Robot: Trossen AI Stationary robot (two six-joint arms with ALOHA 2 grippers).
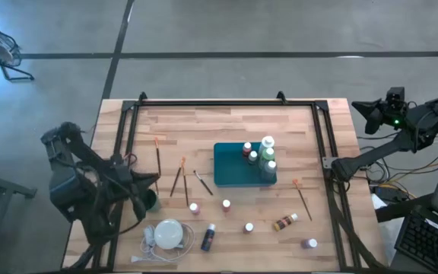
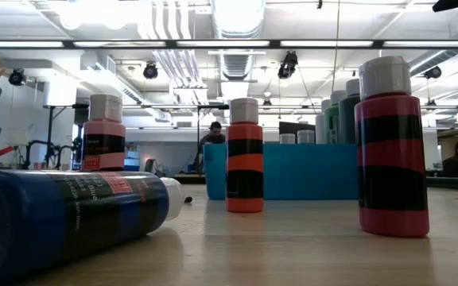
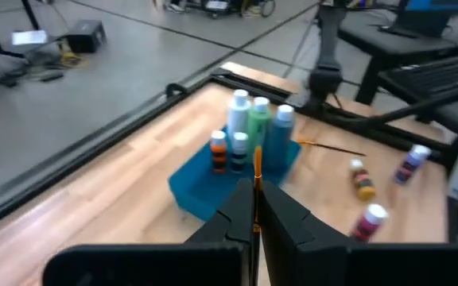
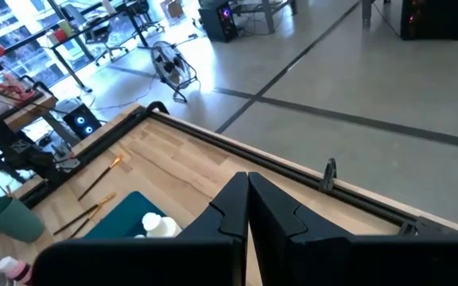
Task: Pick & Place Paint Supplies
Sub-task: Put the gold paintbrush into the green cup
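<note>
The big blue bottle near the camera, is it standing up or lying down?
Lying down. In the low view the blue bottle rests on its side on the table, white cap pointing sideways.

A robotics lab in a big open industrial hall — the low view shows exposed silver ducts [image 2: 237, 20] and long strip lights [image 2: 173, 44] across the top of the frame, with people seated at desks [image 2: 213, 139] in the middle distance. In the high view the wooden table [image 1: 226, 122] stands on bare grey concrete floor [image 1: 242, 27] crossed by dark lines — a keyboard [image 1: 432, 243] sits lower right
</note>
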